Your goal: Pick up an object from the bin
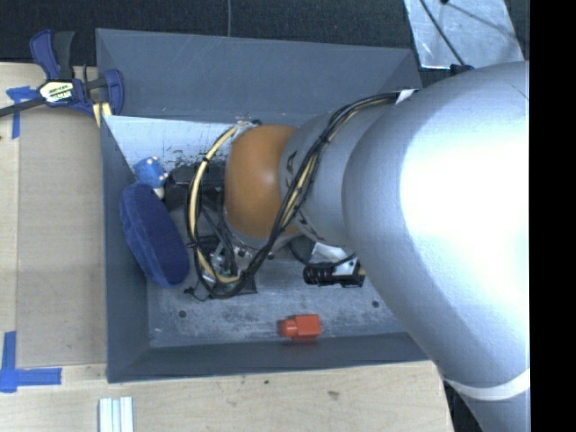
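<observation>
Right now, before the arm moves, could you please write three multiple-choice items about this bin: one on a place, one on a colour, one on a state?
1. Where in the grey metal bin does the dark blue padded oval thing lie?
A) at the left side
B) in the front right corner
C) in the middle of the floor

2. What colour is the small rectangular block near the front wall?
A) green
B) orange-red
C) white

3. In what state is that block?
A) lying flat on the floor, nothing touching it
B) hanging in the air
C) stacked on the oval thing

Key:
1 A, it lies along the left wall.
2 B, it stands out orange-red on the grey floor.
3 A, bare floor shows all around it.
</observation>
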Tool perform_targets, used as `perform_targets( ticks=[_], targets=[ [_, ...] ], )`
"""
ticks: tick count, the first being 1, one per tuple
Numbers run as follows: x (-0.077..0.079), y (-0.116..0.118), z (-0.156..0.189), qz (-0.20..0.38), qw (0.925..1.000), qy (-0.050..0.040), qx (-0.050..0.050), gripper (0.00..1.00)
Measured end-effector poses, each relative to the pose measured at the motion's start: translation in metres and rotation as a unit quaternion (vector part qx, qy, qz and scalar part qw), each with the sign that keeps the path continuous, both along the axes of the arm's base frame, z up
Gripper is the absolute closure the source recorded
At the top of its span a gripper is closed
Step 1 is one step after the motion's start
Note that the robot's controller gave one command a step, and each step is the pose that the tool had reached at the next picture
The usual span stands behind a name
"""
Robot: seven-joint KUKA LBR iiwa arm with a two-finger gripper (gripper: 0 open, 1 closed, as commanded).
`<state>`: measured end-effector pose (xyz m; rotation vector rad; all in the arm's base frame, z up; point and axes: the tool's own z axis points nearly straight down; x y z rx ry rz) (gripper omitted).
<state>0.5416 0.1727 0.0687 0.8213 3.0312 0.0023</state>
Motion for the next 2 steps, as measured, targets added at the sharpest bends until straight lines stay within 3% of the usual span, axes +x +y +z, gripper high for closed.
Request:
perform_targets(
  ticks=[1,2],
  targets=[
    [0.002,-0.001,0.002,0.0,1.0,-0.0021,0.0,1.0],
    [0.023,-0.03,0.179,0.009,0.9999,-0.0048,0.0,1.0]
  ],
)
